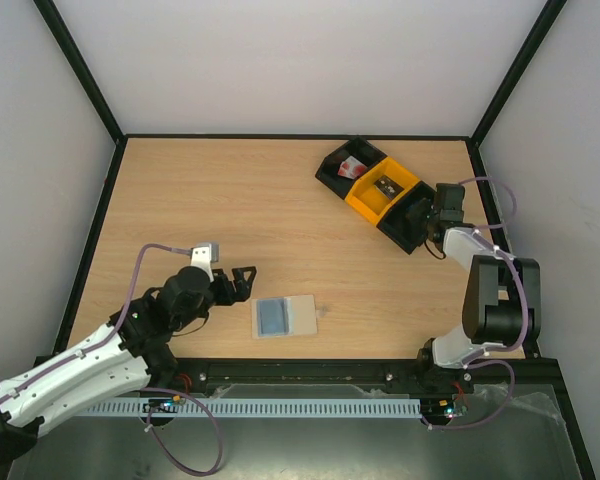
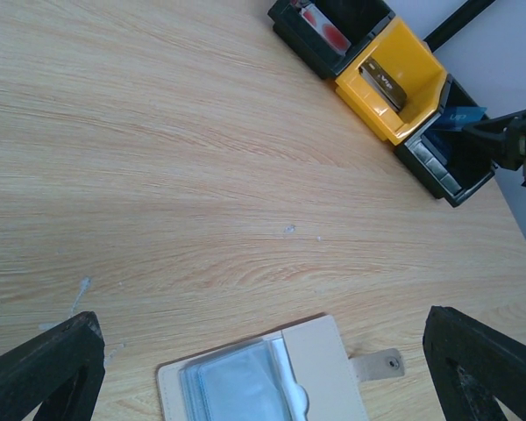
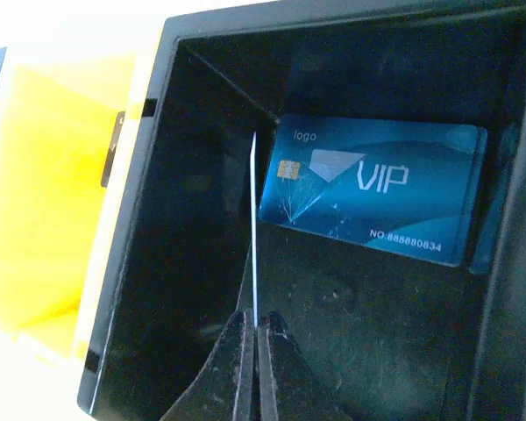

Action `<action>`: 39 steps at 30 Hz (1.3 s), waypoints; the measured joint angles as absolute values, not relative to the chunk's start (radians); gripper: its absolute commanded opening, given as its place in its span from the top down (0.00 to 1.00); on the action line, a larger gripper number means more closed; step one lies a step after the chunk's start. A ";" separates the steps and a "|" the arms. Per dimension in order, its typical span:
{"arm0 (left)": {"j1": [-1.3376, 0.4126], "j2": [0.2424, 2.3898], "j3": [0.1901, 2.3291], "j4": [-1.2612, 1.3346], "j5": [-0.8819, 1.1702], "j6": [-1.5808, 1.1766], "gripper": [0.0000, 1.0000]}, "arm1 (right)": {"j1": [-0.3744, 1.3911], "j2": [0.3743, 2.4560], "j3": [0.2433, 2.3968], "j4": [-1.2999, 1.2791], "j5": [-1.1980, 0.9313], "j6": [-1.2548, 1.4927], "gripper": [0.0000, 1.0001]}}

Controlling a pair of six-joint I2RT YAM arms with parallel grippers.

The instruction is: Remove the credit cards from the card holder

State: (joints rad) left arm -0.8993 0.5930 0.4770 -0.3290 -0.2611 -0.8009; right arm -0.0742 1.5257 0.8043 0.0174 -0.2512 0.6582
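Pinching thin plastic credit card edge-on

Matt pale wooden table, cream card holder with shiny clear plastic pocket ahead of the left gripper, glossy bright-blue plastic card in smooth black plastic bin past the right gripper, thin blue card in its tips
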 measured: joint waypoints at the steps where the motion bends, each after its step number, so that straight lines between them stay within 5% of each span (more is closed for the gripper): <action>1: -0.899 0.589 0.477 -0.329 -0.261 -0.802 0.00 | -0.076 1.537 0.809 0.024 -0.251 0.657 0.98; 11: -0.899 0.603 0.474 -0.328 -0.235 -0.824 0.00 | -0.093 1.621 0.831 0.072 -0.253 0.654 0.98; 39: -0.899 0.624 0.405 -0.310 -0.178 -0.895 0.00 | -0.100 1.561 0.948 -0.104 -0.086 0.654 0.70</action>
